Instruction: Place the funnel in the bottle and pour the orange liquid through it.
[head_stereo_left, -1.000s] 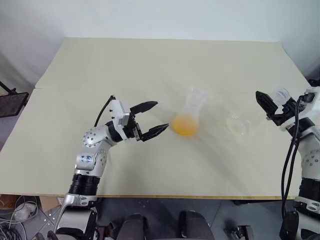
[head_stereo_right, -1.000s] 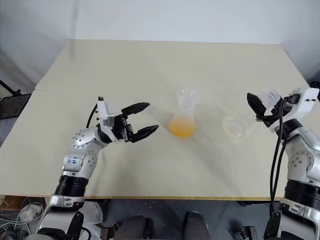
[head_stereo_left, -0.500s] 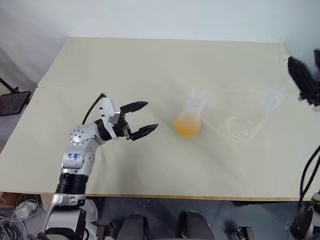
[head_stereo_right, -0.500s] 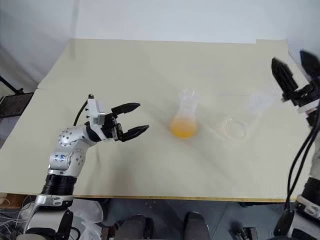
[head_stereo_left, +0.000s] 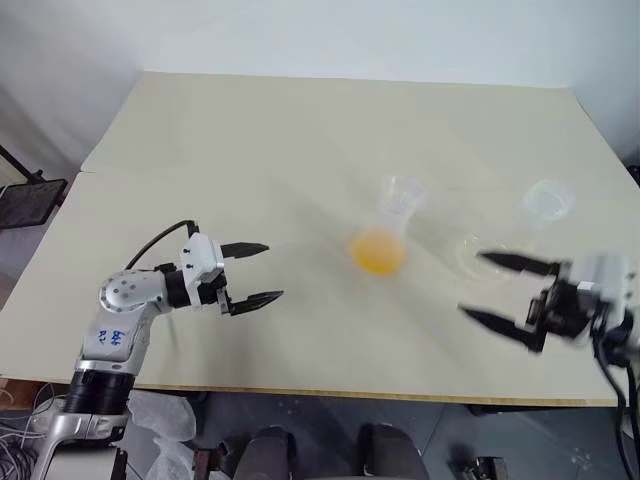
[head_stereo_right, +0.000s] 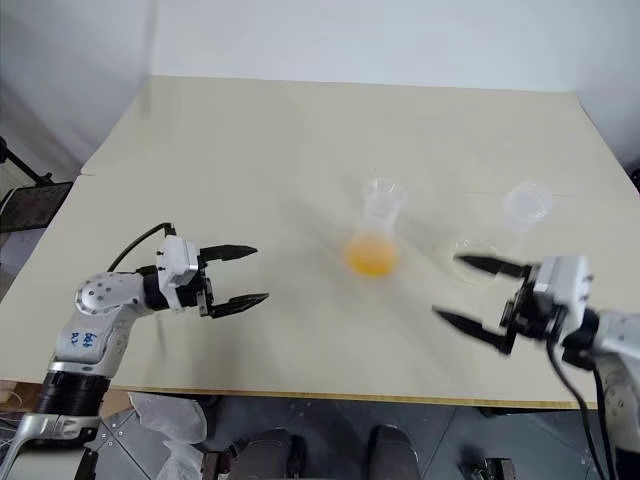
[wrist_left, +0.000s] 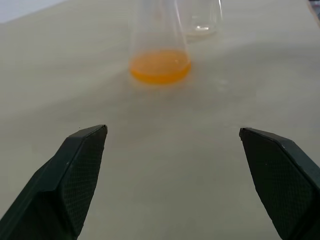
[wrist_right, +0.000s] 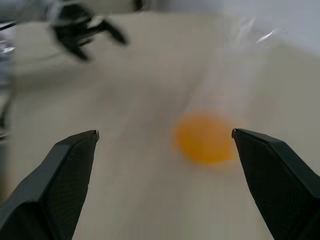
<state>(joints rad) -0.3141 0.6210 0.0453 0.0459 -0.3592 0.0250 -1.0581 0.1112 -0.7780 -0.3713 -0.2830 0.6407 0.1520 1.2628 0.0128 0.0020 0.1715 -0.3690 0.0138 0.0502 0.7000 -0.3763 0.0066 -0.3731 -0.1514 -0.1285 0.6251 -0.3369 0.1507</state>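
Flask (head_stereo_left: 388, 225) stands upright at bench (head_stereo_left: 300, 130) centre, orange liquid (head_stereo_left: 377, 252) pooled in its wide base. A flared clear rim at the neck mouth reads as the flask's own; too faint to be sure.

Changes over the last second:
- Right hand (head_stereo_left: 470, 282) was up at the bench's 3 o'clock edge with the small clear funnel (head_stereo_left: 548, 200) at its fingers. Funnel now sits in the mouth of the empty clear bottle, right of the flask. Hand has swung down to 4 o'clock, fingers spread wide, holding nothing.
- Left hand (head_stereo_left: 272, 270), spread and empty, has drawn back from just beside the flask to 8 o'clock, well apart.
- Empty clear bottle (head_stereo_right: 468, 247) unmoved at 3 o'clock of the flask.

Reading: liquid still in the flask, funnel set in the bottle, both hands clear. The pour has not begun and the right hand is moving toward the flask. The flask remains to be handled.
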